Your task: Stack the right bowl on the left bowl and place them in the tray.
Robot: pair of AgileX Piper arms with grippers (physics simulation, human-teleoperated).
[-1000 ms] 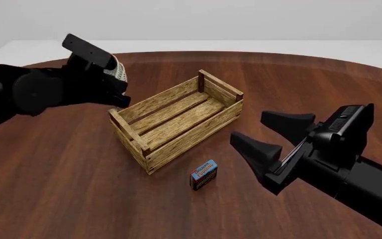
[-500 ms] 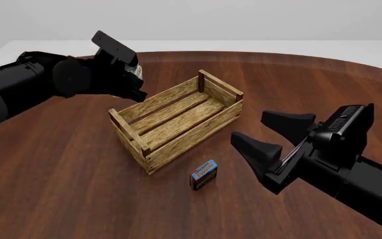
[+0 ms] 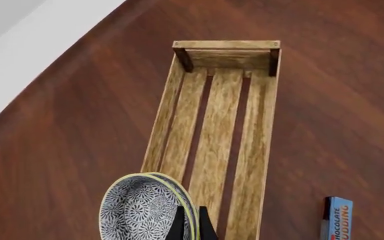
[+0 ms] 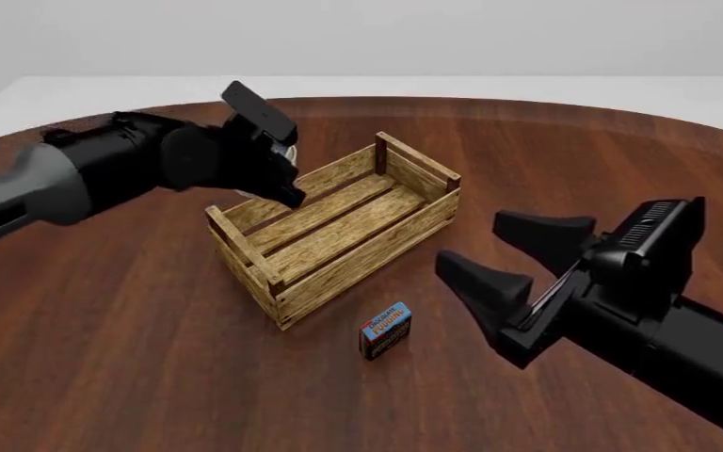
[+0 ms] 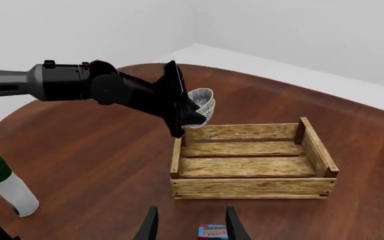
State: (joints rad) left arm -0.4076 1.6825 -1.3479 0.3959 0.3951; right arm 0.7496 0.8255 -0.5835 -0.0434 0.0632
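Note:
My left gripper [image 4: 289, 191] is shut on the rims of the two blue-grey patterned bowls [image 3: 142, 210], which are nested and tilted on edge. It holds them above the left end of the light-wood slatted tray [image 4: 361, 259]. In the right wrist view the bowls [image 5: 204, 102] hang over the tray's [image 5: 252, 186] far corner. The left wrist view looks down the tray's bare slats [image 3: 212, 125]. In the front view only a sliver of bowl [image 4: 285, 150] shows behind the arm. My right gripper [image 4: 474, 245] is open and holds nothing, low to the right of the tray.
A small blue-and-red box [image 4: 386, 329] lies on the dark wood table in front of the tray; it also shows in the left wrist view [image 3: 337, 217]. A white bottle with a green cap [image 5: 8, 187] stands far to the left.
My left arm has swung right with the bowls, from left of the tray to over its left end. The right arm, tray and box have not moved.

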